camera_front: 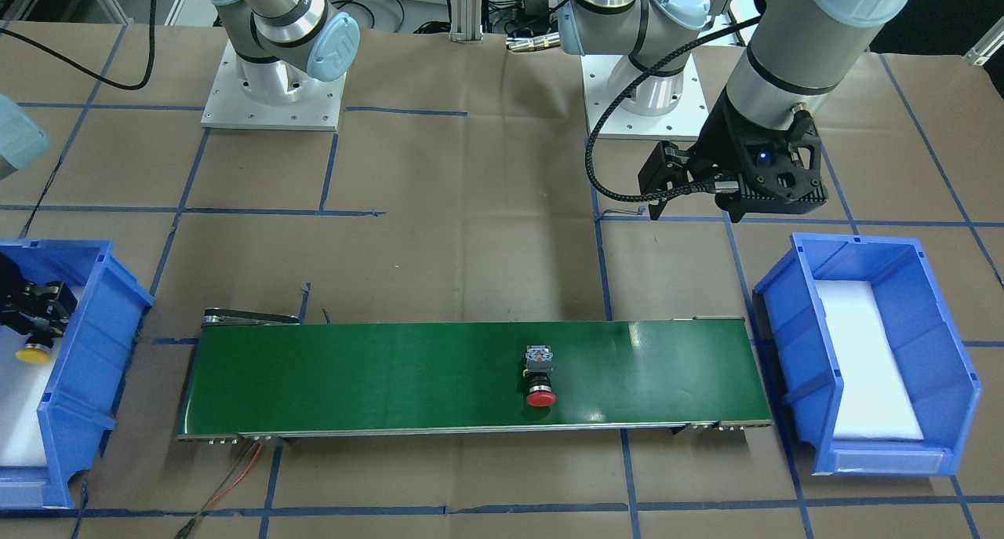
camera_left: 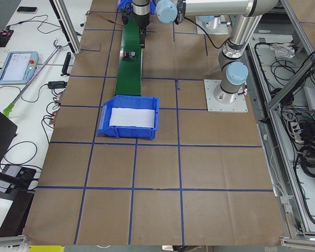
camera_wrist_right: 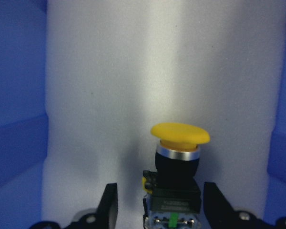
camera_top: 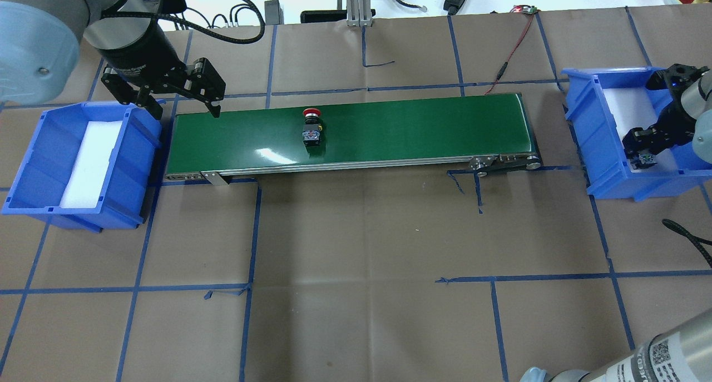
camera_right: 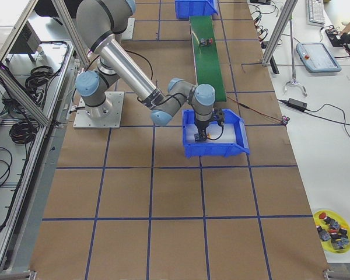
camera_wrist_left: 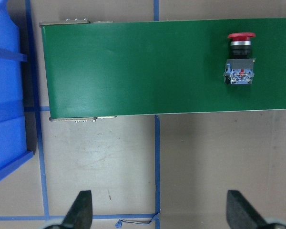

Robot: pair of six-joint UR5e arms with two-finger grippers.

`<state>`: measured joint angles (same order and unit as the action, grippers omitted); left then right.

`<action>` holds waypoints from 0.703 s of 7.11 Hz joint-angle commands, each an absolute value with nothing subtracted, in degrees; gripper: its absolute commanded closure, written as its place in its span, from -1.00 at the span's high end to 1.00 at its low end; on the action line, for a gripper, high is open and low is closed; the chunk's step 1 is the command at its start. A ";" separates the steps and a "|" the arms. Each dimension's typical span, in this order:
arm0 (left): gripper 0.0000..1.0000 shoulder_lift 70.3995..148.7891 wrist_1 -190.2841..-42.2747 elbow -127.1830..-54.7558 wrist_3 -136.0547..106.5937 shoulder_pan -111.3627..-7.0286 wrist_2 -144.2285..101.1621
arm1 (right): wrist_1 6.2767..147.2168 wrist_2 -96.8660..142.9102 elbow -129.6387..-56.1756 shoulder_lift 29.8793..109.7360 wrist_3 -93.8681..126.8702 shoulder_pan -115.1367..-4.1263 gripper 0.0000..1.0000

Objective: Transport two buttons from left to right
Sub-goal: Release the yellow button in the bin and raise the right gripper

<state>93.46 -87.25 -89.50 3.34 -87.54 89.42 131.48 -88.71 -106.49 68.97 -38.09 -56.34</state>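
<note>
I count two buttons in the work area, with more in a yellow bowl off to the side. The red button (camera_front: pixel 540 374) lies on its side on the green belt (camera_front: pixel 376 374), about midway along and touching nothing else, its cap towards the operators' edge. The yellow button (camera_wrist_right: pixel 180 138) is inside the blue bin (camera_top: pixel 595 132) on my right side, above the white foam (camera_wrist_right: pixel 133 71) that lines it. I cannot tell whether it is resting on the foam.

The right gripper (camera_wrist_right: pixel 159 202) is down in that bin with its fingers (camera_wrist_right: pixel 109 202) either side of the yellow button's black body. They are parted, with a clear gap on one side, and I see no squeeze on it.

The left gripper (camera_top: pixel 186 112) hangs over the left end of the belt, beside the second blue bin (camera_top: pixel 33 143). Its fingers are spread wide and hold nothing.

That makes two bins, one at each end of the single belt, each with a foam pad. Thin red wires (camera_front: pixel 235 480) trail from the belt's right end over the brown paper and blue tape. A square code label (camera_top: pixel 662 350) on the near arm is too small to read.
</note>
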 commanded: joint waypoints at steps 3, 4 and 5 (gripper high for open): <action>1.00 93.34 -87.28 -89.65 3.34 -87.54 89.30 | 125.30 -88.77 -101.36 75.46 -34.82 -57.04 0.99; 1.00 93.34 -87.28 -89.65 3.34 -87.54 89.30 | 116.80 -88.77 -97.25 78.20 -31.32 -58.96 0.99; 1.00 93.43 -87.28 -89.65 3.34 -87.54 89.30 | 110.72 -89.20 -92.60 79.27 -27.81 -62.54 0.99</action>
